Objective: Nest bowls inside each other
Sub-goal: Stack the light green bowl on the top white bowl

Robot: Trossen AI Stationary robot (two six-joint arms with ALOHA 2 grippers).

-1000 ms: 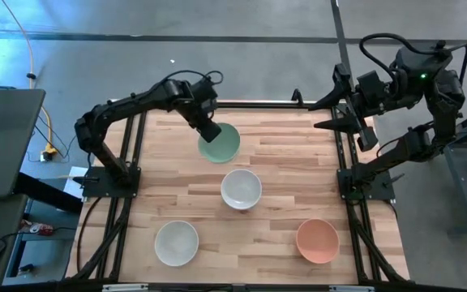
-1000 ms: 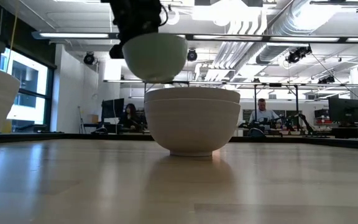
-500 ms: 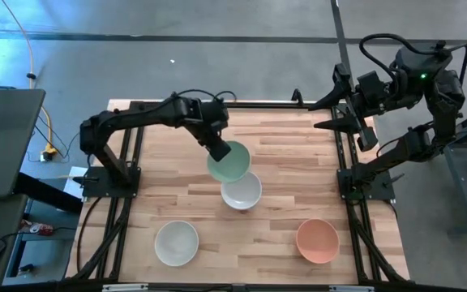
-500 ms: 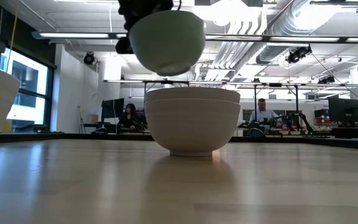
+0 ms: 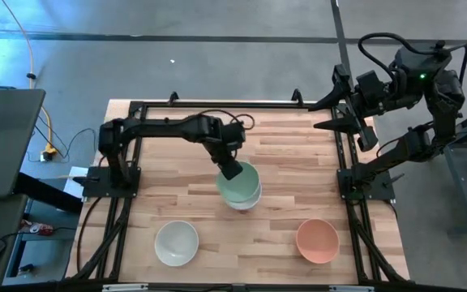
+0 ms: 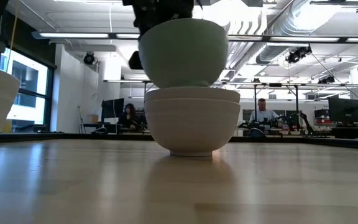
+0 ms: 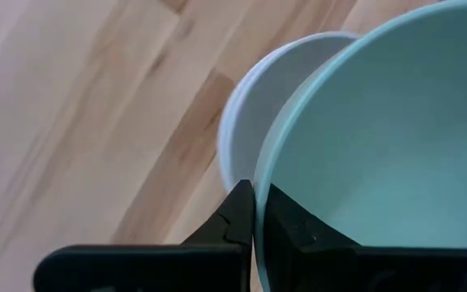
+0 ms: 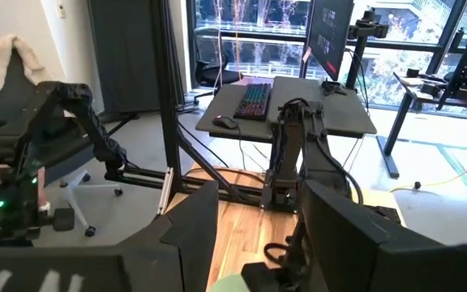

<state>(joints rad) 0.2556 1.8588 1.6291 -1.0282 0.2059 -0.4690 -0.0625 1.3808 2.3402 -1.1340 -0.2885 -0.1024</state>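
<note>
The left end effector (image 5: 230, 168) holds the pale green bowl (image 5: 240, 182) by its rim directly above the white stack (image 5: 243, 200) at the middle of the wooden desk (image 5: 169, 182). In the left wrist view its two fingers (image 7: 242, 215) are pinched on the green rim, one inside and one outside, with the white rim showing just beneath and to one side.

From desk level, the green bowl's base sits at or just inside the mouth of the white stack (image 6: 192, 121), which looks like two white bowls already nested, to judge by the doubled rim line. Whether the green bowl is touching yet cannot be told; it appears slightly off centre toward the left arm's side and not yet seated.

Two bowls remain apart on the near side of the desk: an off-white bowl (image 5: 176, 242) toward the left and a salmon-orange bowl (image 5: 317, 240) toward the right, well clear of each other and of the stack.

The right end effector (image 5: 324, 113) waits off the far right corner of the desk, its fingers spread and empty.

By this reckoning the task is around its midpoint: one pair nested, a third bowl being placed, two more to collect.
</note>
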